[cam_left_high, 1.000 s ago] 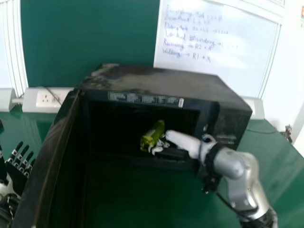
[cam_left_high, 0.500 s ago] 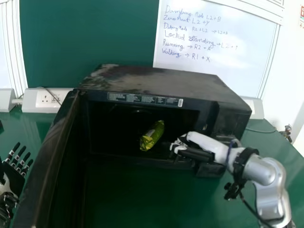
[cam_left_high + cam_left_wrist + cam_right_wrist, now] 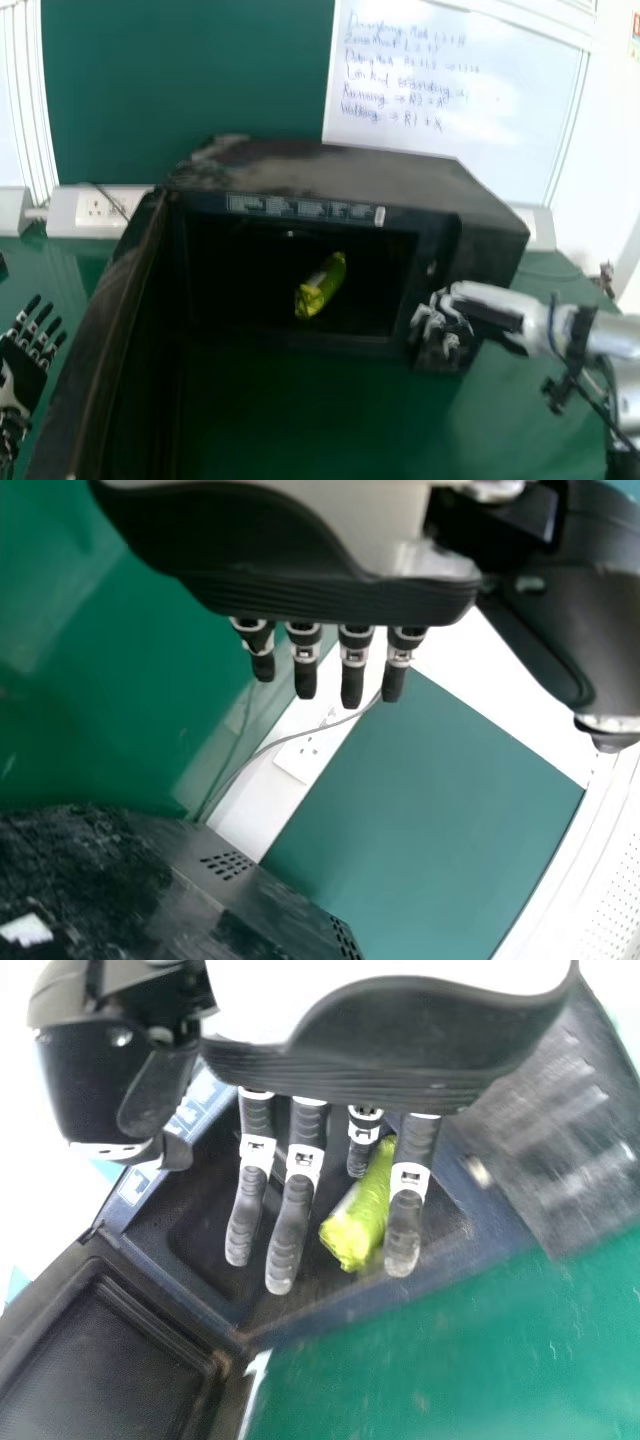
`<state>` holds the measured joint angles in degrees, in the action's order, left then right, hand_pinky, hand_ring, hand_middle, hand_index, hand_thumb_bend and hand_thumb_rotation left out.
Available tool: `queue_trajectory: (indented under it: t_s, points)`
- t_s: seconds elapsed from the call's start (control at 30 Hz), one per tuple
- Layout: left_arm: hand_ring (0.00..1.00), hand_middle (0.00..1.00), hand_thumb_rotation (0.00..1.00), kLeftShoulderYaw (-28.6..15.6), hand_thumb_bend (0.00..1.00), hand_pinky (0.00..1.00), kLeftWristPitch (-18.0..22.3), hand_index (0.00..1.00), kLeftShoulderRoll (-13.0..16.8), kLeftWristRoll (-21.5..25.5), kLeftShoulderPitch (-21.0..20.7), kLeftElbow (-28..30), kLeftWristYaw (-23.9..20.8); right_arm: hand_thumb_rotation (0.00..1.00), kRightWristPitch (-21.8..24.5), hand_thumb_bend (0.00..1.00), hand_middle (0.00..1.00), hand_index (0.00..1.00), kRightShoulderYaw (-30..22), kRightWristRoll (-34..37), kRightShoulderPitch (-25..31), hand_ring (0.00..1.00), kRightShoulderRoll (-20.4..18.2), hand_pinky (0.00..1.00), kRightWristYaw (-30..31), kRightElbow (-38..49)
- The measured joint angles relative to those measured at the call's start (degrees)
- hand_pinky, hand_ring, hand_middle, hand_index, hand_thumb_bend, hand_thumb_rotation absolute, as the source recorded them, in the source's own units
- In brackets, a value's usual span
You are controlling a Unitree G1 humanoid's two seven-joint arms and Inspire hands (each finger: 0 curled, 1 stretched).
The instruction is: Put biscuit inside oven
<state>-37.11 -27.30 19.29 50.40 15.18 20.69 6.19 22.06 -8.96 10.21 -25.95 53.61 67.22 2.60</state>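
The yellow-green biscuit packet (image 3: pixel 321 287) lies on the floor inside the black oven (image 3: pixel 340 165), whose door stands wide at the left. My right hand (image 3: pixel 445 322) is outside the cavity, in front of the oven's right side, apart from the packet. In the right wrist view my right hand (image 3: pixel 290 1200) has its fingers partly curled and holds nothing; the packet (image 3: pixel 362 1210) shows beyond them in the cavity. My left hand (image 3: pixel 25 365) is left of the oven door, fingers extended; the left wrist view shows the same hand (image 3: pixel 330 600), empty.
The oven door (image 3: pixel 100 330) juts toward me along the left of the green table (image 3: pixel 300 420). Behind the oven are a wall socket strip (image 3: pixel 100 208) and a whiteboard (image 3: pixel 450 100). A thin cable lies on the table at the right.
My right hand has let go of the packet and drawn back out of the oven to the right. The packet has stayed inside. My left hand has barely shifted.
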Motion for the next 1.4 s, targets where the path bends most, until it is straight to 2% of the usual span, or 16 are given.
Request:
queue_trajectory:
  t_s: [0.27,0.57,0.7,0.83,0.93,1.03,1.4]
  points:
    - [0.77,0.80,0.22,0.08,0.73,0.71,0.93,0.81,1.07,-2.13,1.61,3.59,4.02,0.16,-6.72,0.51,0.37,0.48,-0.09,2.96,-0.79,0.30,1.32,0.23,5.02,-14.78]
    - [0.78,0.80,0.24,0.16,0.70,0.71,1.02,0.81,1.73,-1.83,2.37,5.12,8.92,0.16,-8.97,0.51,0.36,0.48,-0.42,2.17,-0.30,0.28,4.38,0.24,3.20,-21.32]
    - [0.77,0.79,0.21,0.34,0.75,0.69,-0.11,0.81,2.49,-0.45,3.02,6.59,10.22,0.17,-10.28,0.51,0.38,0.48,-0.38,0.12,0.09,0.32,4.64,0.27,0.68,-23.54]
    - [0.78,0.81,0.22,2.16,0.75,0.71,-4.08,0.82,4.00,0.30,4.93,12.04,9.04,0.17,-7.43,0.51,0.38,0.47,-1.01,-0.25,1.34,0.33,5.06,0.28,-2.78,-22.79]
    - [0.76,0.80,0.20,3.79,0.79,0.68,-6.88,0.79,5.09,1.93,5.94,16.78,7.89,0.17,-4.62,0.51,0.38,0.47,-2.41,-0.06,2.96,0.33,5.11,0.27,-4.90,-21.48]
    - [0.75,0.78,0.24,5.68,0.83,0.65,-8.44,0.75,6.08,2.52,5.86,20.10,7.11,0.17,-2.16,0.51,0.38,0.47,-3.48,0.38,4.13,0.33,5.23,0.27,-6.01,-20.45]
    - [0.78,0.81,0.24,11.48,0.77,0.70,-12.67,0.82,8.33,2.86,3.09,26.07,-0.31,0.17,-1.06,0.51,0.38,0.47,-4.81,0.37,6.70,0.35,5.55,0.29,-7.53,-17.31]
